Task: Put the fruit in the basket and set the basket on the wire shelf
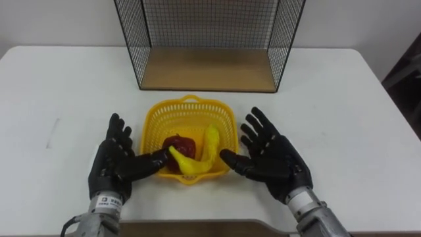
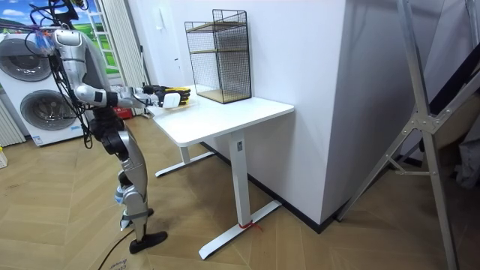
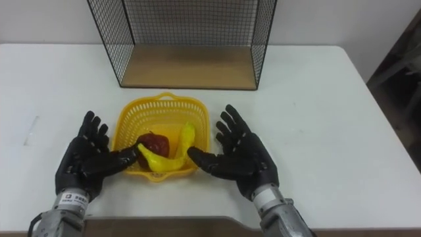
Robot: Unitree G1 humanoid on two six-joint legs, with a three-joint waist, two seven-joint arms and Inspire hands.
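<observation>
You have the banana (image 1: 202, 153) and a red fruit (image 1: 179, 143) already in the yellow basket (image 1: 172, 118) on the white table (image 1: 66, 85), your left hand (image 1: 117, 161) and right hand (image 1: 273, 158) spread open either side of it, so what looks left is setting it on the wire shelf (image 1: 210, 69) just behind.

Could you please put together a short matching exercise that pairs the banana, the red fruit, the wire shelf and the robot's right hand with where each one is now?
Things:
1. banana
2. red fruit
3. wire shelf
4. right hand

Places:
a. at the far side of the table, beyond the basket
b. open, palm inward, beside the basket's right side
c. inside the basket, toward its left, partly behind the banana
d. inside the basket, curving from the near rim up along the right side

Pairs: 1-d, 2-c, 3-a, 4-b
</observation>
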